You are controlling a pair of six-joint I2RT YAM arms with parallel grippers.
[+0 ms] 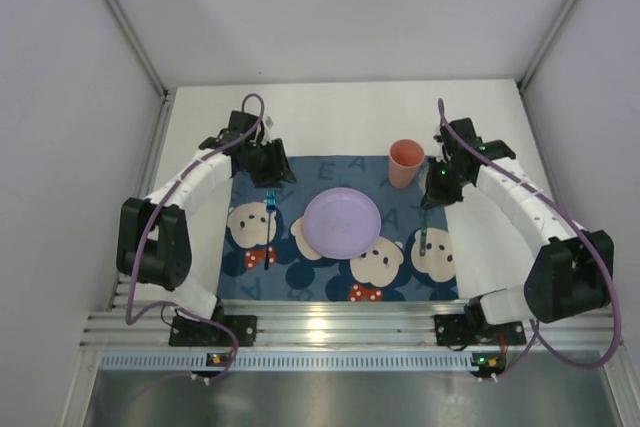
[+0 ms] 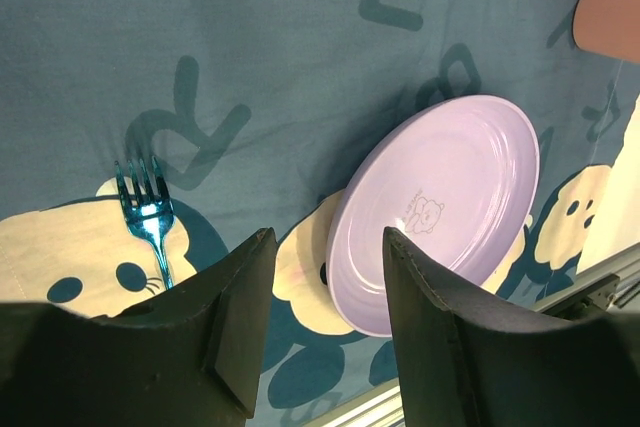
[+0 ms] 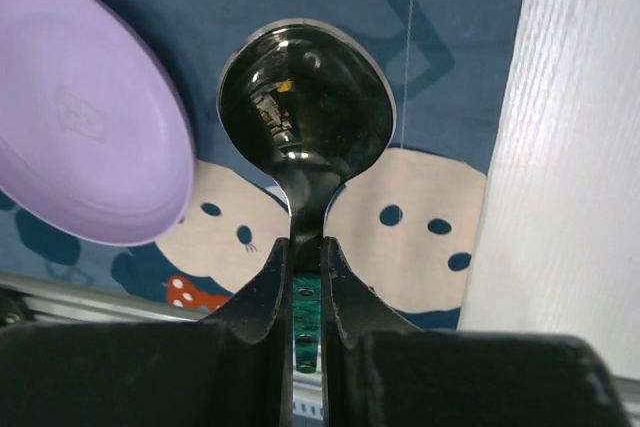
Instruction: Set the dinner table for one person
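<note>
On the white dinner table (image 1: 330, 117) lies a dark blue bear-face mat (image 1: 300, 267) with a purple plate (image 1: 342, 222) at its middle. Left of the plate rests a blue fork (image 1: 269, 227), tines pointing away. A pink cup (image 1: 405, 162) stands at the mat's far right. My right gripper (image 3: 307, 247) is shut on the neck of a dark shiny spoon (image 3: 305, 97) with a green handle, held over the mat right of the plate (image 3: 80, 137). My left gripper (image 2: 325, 237) hangs open and empty above the mat, behind the fork (image 2: 145, 217).
White walls close in the table on the left, back and right. An aluminium rail (image 1: 340, 332) with both arm bases runs along the near edge. Bare tabletop (image 3: 570, 147) shows right of the mat.
</note>
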